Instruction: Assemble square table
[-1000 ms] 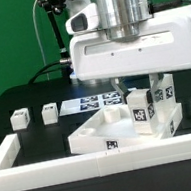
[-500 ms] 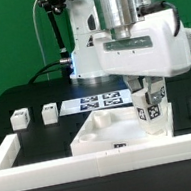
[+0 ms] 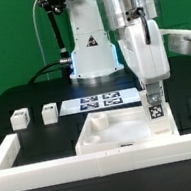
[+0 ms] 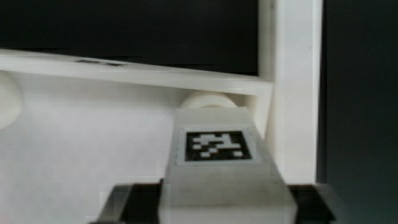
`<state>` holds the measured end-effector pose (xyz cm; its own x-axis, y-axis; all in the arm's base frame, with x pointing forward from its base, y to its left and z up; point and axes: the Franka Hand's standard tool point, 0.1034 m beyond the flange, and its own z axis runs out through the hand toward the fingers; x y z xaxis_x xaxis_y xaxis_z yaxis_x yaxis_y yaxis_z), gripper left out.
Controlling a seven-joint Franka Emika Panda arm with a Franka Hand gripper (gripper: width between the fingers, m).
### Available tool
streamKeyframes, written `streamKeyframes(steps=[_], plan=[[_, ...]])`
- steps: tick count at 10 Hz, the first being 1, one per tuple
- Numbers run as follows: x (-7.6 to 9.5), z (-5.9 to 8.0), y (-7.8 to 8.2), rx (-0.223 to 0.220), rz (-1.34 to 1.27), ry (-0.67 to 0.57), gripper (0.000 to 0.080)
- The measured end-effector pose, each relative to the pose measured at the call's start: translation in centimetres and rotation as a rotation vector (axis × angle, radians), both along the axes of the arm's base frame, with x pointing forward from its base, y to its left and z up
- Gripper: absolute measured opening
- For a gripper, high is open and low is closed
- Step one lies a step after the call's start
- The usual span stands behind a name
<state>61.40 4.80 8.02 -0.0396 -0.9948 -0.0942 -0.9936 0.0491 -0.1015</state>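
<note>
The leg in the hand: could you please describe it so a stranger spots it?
Start at the white square tabletop. At its corner on the exterior view's right is an upright tagged leg. Unlike the two loose legs, the hand grips it.

Tagged leg (image 4: 221, 150) in claw (image 4: 217, 204), above slab (image 4: 80, 140)

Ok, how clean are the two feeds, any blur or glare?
Exterior view: evenly lit and fairly sharp, the leg tag visible, white tabletop slightly washed out. Wrist view: soft throughout, the leg tag legible, white surfaces dull grey with little detail.
</note>
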Motion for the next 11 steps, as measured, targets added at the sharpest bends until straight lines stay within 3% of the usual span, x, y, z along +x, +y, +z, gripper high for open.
streamKeyframes(steps=[1,2,3,4,11], plan=[[-0.02,-0.03,0.05,0.000,0.001,0.000,0.0342],[-0.02,-0.04,0.06,-0.003,0.022,-0.001,0.0342],[-0.04,-0.04,0.14,-0.010,0.094,-0.006,0.0559],[0.04,0.05,0.41,-0.011,0.134,-0.009,0.0625],[0.19,-0.21,0.78,-0.086,0.852,-0.072,0.0649]])
